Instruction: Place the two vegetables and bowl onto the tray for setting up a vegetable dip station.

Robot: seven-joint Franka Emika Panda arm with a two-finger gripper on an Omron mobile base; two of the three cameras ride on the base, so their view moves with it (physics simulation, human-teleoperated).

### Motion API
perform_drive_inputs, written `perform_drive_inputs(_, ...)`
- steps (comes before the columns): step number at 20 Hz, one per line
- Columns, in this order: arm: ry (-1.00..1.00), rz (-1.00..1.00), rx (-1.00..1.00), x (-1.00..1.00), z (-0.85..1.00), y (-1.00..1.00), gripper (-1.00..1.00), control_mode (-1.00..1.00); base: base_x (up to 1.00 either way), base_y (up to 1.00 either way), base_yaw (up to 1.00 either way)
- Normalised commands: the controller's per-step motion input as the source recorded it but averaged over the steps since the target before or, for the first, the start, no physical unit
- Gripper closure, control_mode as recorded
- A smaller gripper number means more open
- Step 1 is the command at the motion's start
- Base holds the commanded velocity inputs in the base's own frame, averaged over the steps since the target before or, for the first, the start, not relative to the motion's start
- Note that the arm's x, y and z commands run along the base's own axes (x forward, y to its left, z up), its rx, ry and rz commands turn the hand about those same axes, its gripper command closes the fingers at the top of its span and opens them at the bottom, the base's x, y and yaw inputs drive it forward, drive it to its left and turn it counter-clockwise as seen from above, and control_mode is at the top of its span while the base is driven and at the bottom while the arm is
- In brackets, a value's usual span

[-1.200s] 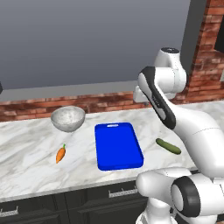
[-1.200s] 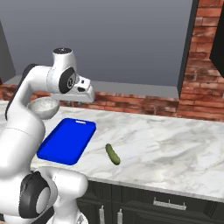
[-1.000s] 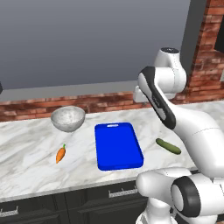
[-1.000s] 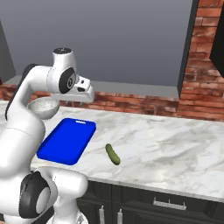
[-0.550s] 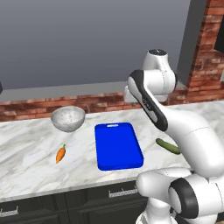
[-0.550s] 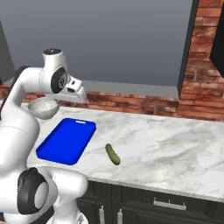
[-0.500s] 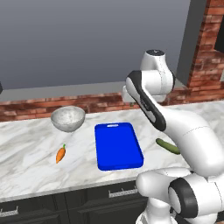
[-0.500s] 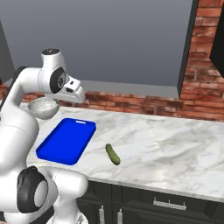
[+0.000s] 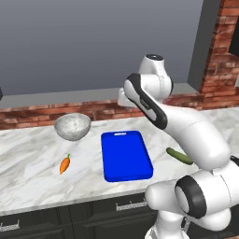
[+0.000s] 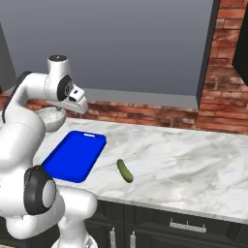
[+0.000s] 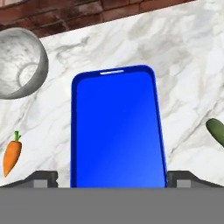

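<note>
Tray (image 11: 117, 131) lies flat on the marble counter (image 11: 183, 57) straight ahead of my pincer (image 11: 112, 178), its handle slot at the far end (blue and bare). My two fingertips (image 11: 43, 178) stand wide apart, one off each long side of it, gripping nothing. Off to my left the carrot (image 11: 12, 155) lies close by, well apart from the tray, with the bowl (image 11: 19, 62) beyond it near the brick wall (image 11: 65, 13). To my right the cucumber (image 11: 216, 131) rests near the tray.
</note>
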Motion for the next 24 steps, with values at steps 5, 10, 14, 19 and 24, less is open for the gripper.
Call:
perform_drive_inputs(5,0.1,0.0,0.19,0.4,-0.17,0.35,-1.0,-1.0,0.0,0.0,0.0)
perform_drive_inputs(10,0.16,0.0,0.13,0.43,-0.14,0.36,-1.0,-1.0,0.0,0.0,0.0)
perform_drive_inputs(14,0.18,0.0,0.0,0.38,-0.2,0.43,-1.0,-1.0,0.0,0.0,0.0)
perform_drive_inputs(19,0.13,0.0,-0.01,0.34,-0.21,0.4,-1.0,-1.0,0.0,0.0,0.0)
perform_drive_inputs(24,0.11,0.0,-0.03,0.31,-0.24,0.41,-1.0,-1.0,0.0,0.0,0.0)
